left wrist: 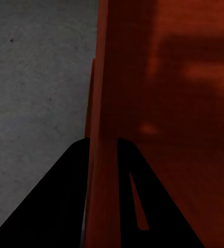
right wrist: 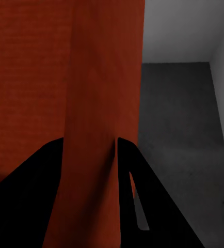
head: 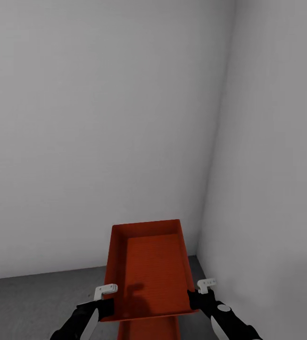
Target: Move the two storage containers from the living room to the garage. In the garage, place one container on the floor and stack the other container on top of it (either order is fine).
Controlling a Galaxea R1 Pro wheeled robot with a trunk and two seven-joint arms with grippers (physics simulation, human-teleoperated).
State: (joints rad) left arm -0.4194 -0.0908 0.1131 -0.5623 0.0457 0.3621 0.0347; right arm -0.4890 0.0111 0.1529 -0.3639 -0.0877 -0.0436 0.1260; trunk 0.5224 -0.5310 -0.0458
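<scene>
I hold one orange-red storage container above the dark grey floor of the garage, its open side up. My left gripper is shut on its left wall near the close end. My right gripper is shut on its right wall. A strip of the second storage container shows just below the held one, at the picture's bottom edge. In the left wrist view my gripper has the red wall between its black fingers. The right wrist view has my gripper clamped the same way on the other wall.
A plain white wall stands straight ahead. It meets a second white wall on the right, forming a corner just beyond the containers. Rough grey floor runs to that corner, and more of it lies to the left.
</scene>
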